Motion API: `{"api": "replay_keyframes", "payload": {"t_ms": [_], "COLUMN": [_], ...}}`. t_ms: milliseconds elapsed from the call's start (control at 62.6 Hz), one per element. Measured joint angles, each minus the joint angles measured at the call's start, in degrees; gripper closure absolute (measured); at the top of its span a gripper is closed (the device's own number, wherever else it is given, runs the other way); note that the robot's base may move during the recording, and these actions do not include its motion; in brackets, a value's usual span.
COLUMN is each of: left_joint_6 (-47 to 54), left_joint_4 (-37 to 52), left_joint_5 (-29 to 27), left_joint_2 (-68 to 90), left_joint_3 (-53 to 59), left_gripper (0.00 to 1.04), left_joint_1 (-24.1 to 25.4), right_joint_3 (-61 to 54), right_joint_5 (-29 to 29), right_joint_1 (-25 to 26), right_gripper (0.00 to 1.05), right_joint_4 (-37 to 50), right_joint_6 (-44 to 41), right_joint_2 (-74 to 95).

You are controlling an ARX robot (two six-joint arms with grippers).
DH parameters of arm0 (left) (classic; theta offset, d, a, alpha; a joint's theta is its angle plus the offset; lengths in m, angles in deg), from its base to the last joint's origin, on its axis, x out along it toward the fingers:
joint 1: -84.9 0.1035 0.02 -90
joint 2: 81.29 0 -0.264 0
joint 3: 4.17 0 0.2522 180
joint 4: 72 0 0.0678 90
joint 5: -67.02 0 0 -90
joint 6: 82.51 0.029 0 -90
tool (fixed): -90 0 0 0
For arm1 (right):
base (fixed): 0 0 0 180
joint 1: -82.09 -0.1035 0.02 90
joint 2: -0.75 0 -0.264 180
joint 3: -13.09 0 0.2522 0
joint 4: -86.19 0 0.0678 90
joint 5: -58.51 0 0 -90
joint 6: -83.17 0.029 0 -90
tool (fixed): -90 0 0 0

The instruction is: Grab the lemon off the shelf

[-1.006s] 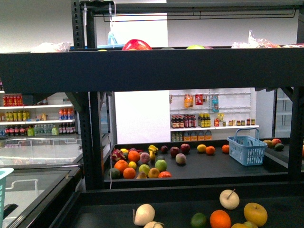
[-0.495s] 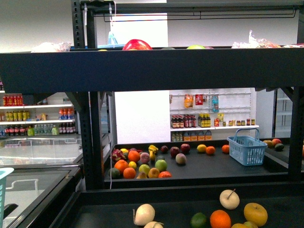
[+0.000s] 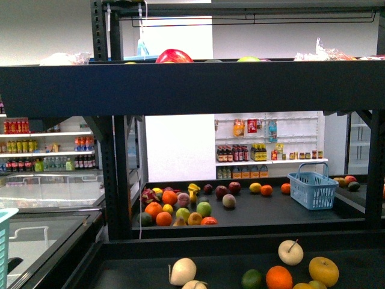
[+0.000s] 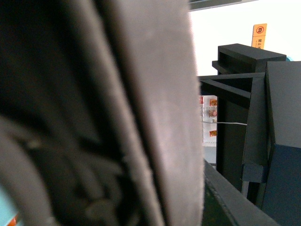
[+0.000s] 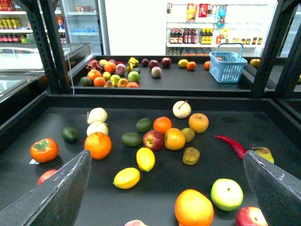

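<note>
Evidently the approach is under way. I cannot tell the left pincer's grip: its camera shows only a blurred grey mass. The right pincer (image 5: 165, 161) hangs released above the shelf (image 5: 155, 98), the lemon (image 5: 145, 159) just ahead, between its fingers (image 5: 51, 197). Next it should drop and close around it. Since a second ago only the teal basket (image 3: 7, 212) has risen slightly; nothing else has shifted.

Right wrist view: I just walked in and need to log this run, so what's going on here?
The right gripper hangs open above the near tray of the black shelf, which is scattered with fruit. It holds nothing. The lemon lies loose on the tray among oranges and apples, not yet grasped. The left wrist view is filled by something close and blurred, so the left gripper's state cannot be told.
</note>
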Motion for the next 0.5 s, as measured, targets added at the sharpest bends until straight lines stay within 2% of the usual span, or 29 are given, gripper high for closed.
{"api": "replay_keyframes", "payload": {"t_ms": [64, 160, 351, 495], "left_joint_6": [-0.09, -0.09, 6.69, 15.41], "left_joint_4": [-0.79, -1.81, -7.13, -12.33], "left_joint_5": [0.11, 1.18, 3.82, 8.68], "left_joint_2": [-0.02, -0.33, -5.38, -13.27], "left_joint_3": [0.00, 0.35, 1.01, 4.20], "left_gripper": [0.86, 0.93, 0.96, 0.98], "left_joint_1": [0.09, 0.11, -1.66, -7.89], "right_joint_3": [0.00, 0.00, 0.00, 0.00], "right_joint_5": [0.00, 0.00, 0.00, 0.00], "right_joint_1": [0.00, 0.00, 0.00, 0.00], "right_gripper": [0.07, 0.07, 0.07, 0.07], "right_joint_4": [0.00, 0.00, 0.00, 0.00], "right_joint_6": [0.00, 0.00, 0.00, 0.00], "right_joint_2": [0.00, 0.00, 0.00, 0.00]}}
